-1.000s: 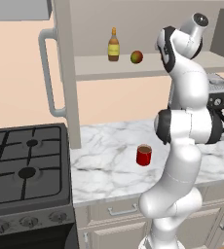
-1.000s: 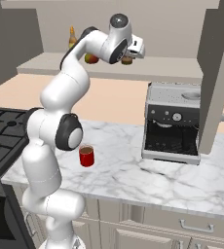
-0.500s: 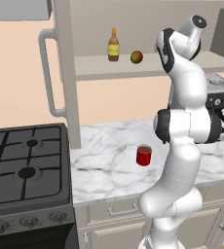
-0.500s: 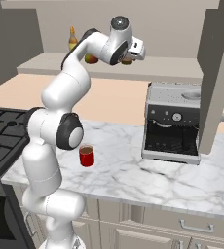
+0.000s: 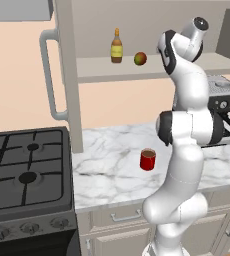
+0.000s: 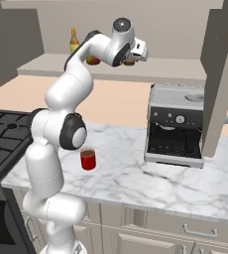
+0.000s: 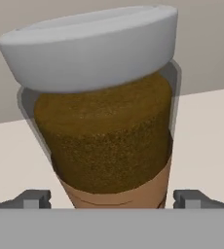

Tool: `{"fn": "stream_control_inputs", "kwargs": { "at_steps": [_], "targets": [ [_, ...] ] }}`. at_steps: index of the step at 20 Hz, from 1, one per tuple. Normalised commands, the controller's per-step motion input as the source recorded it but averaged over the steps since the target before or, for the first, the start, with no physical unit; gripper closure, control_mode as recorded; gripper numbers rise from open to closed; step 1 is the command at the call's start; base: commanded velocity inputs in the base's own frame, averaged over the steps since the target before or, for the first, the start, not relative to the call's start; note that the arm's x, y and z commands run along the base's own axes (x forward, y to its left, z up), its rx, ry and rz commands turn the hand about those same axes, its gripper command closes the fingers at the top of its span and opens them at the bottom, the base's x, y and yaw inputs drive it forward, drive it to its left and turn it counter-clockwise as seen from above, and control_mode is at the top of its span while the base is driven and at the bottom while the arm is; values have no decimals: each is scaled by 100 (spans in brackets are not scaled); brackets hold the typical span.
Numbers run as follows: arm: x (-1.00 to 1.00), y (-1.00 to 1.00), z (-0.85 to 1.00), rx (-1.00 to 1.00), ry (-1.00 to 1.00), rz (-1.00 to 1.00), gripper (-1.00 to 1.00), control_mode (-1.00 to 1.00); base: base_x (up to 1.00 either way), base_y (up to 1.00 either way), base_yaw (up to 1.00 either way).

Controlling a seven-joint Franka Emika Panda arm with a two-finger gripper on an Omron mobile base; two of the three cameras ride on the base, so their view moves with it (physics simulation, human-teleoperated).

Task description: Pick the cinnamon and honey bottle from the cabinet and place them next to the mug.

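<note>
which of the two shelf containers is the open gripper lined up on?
The cinnamon: squat brown jar with pale lid, between the gripper fingertips. The honey bottle, narrow-necked, stands apart.

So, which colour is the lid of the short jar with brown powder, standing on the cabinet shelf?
Pale grey-white; the short brown cinnamon jar's lid shows best in the hand view.

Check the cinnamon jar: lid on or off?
On. In the hand view the cinnamon wears its pale lid squarely over the brown fill. The gripper is open, fingertips either side of the jar, not clamped.
</note>
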Motion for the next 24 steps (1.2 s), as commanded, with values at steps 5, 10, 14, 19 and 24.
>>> {"fn": "stream_control_inputs", "kwargs": {
  "at_steps": [5,10,14,19,24],
  "targets": [
    [2,0,0,0,0,0,-100,-100,0,0,0],
    [0,0,0,0,0,0,100,-100,0,0,0],
    [0,0,0,0,0,0,100,-100,0,0,0],
    [-53,0,0,1,-5,2,100,-100,0,0,0],
    [-100,3,0,2,-16,11,100,-100,0,0,0]
  ]
}}
